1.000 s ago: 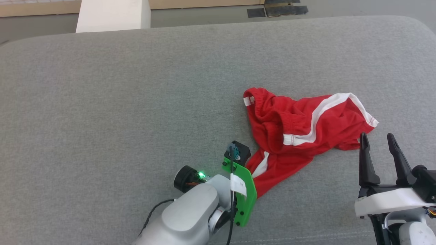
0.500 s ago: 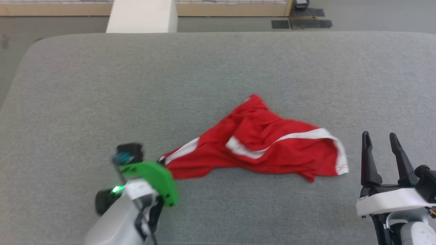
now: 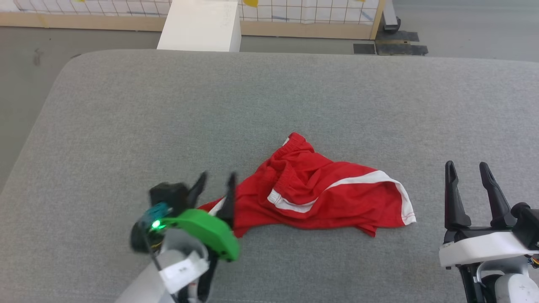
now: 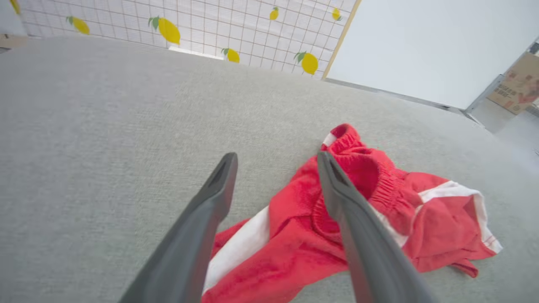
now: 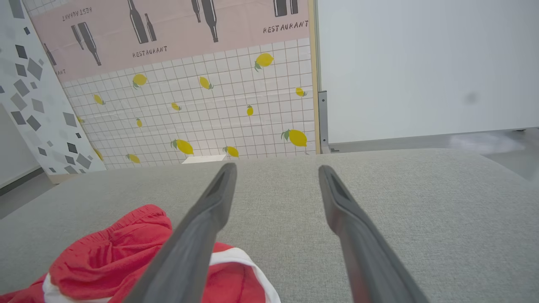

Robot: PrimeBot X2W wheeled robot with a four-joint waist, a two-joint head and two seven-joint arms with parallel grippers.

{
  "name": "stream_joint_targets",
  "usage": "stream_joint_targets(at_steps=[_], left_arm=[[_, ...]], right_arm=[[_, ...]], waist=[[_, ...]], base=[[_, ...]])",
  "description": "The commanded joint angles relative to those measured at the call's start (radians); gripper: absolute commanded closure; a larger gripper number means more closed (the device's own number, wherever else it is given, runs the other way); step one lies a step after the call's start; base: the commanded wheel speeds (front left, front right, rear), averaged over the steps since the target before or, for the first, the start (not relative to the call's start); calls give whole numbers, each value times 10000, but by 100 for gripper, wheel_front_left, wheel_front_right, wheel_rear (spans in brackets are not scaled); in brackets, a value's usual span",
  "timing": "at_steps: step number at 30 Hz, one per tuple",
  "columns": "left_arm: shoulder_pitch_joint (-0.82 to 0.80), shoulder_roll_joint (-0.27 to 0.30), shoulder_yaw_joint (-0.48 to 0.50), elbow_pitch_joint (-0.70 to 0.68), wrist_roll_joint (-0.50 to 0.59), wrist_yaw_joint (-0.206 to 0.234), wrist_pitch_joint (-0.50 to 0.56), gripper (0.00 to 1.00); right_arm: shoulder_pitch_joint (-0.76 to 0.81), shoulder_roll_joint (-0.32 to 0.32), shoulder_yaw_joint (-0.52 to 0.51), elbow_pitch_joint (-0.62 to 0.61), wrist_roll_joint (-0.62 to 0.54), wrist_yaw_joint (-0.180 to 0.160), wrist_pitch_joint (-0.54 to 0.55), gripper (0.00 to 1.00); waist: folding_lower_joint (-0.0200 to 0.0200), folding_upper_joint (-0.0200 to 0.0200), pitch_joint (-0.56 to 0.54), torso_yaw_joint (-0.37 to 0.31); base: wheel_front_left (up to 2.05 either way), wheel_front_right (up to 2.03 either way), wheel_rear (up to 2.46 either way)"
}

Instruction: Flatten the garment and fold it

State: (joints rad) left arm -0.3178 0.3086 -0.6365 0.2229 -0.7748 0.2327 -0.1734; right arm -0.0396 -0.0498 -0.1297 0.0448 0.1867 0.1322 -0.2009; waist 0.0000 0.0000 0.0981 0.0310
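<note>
We see soft matt cloth on the garment (image 3: 337, 202), coarse woven fabric on the cushion (image 3: 168, 118). On the left gripper (image 3: 217, 176), smooth matt plastic.

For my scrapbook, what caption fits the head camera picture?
Crumpled red shorts lie on a grey cushion, the open left gripper at one end, the open right gripper standing apart.

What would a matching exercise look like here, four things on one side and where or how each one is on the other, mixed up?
Things:
1. shorts
2. left gripper
3. right gripper
4. white block

Place or state:
A. open, over the shorts' left end
B. open, apart from the shorts, to their right
C. crumpled on the grey pad
D. on the floor beyond the pad's far edge

Pairs: 1-C, 2-A, 3-B, 4-D
</note>
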Motion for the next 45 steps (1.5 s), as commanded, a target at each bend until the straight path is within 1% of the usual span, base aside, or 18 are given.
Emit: stream_joint_targets(at_steps=[1,4,8,11,15,17,18,19,22,24,27,31,36,39,40,41,45], left_arm=[[-312,-90,-226,-201,193,-197,0,0],[-705,-312,-642,-326,279,-502,361,0],[-1305,-629,-1109,195,308,-762,1085,0],[-1675,-818,-1321,834,190,-748,1862,0],[-1960,-821,-1558,1471,29,-511,3129,0],[-2003,-795,-1594,1490,-119,-502,3554,0],[-2019,-773,-1590,1445,-154,-497,3642,43],[-2033,-737,-1580,1365,-173,-483,3697,100],[-1994,-632,-1458,1059,-242,-454,3623,100],[-1910,-548,-1239,810,-265,-304,3340,100],[-1592,-371,-816,372,-340,38,2833,100],[-783,86,-155,-277,-574,580,2301,100],[332,809,571,-783,-963,1190,2127,100],[721,981,845,-785,-1185,1400,2120,100],[802,996,899,-793,-1247,1375,2075,58],[843,998,922,-801,-1271,1334,2017,0],[1009,821,1017,-984,-1380,962,1473,0]], right_arm=[[108,-5,37,-86,-29,-15,56,0],[139,-5,57,-138,-20,-15,83,0],[122,-5,140,-159,19,-15,112,0],[61,-5,175,-135,66,-15,97,0],[-14,-5,199,-72,123,-15,40,0],[-19,-5,171,-26,159,-15,-3,0],[-17,-5,157,-9,168,-15,-21,0],[-15,-5,133,14,181,-15,-46,0],[-18,-5,100,62,192,-15,-95,0],[-25,-5,80,88,196,-15,-117,0],[-52,-5,32,100,177,-15,-137,0],[-53,-5,12,89,140,-15,-129,0],[-18,-5,-6,53,105,-15,-79,0],[-27,-5,18,41,90,-15,-46,0],[-38,-5,51,36,88,-15,-29,0],[-45,-5,72,31,83,-15,-19,0],[-28,-5,147,7,50,-15,62,0]], waist=[[0,0,-18,-63],[0,0,2,-187],[0,0,113,-433],[0,0,201,-637],[0,0,302,-902],[0,0,334,-986],[0,0,353,-1008],[0,0,374,-1025],[0,0,409,-1032],[0,0,414,-1003],[0,0,397,-878],[0,0,359,-668],[0,0,384,-345],[0,0,387,-207],[0,0,390,-173],[0,0,387,-144],[0,0,312,-38]], base=[[0,0,0],[0,0,0],[0,0,0],[0,0,0],[0,0,0],[0,0,0],[0,0,0],[0,0,0],[0,0,0],[0,0,0],[0,0,0],[0,0,0],[0,0,0],[0,0,0],[0,0,0],[0,0,0],[0,0,0]])
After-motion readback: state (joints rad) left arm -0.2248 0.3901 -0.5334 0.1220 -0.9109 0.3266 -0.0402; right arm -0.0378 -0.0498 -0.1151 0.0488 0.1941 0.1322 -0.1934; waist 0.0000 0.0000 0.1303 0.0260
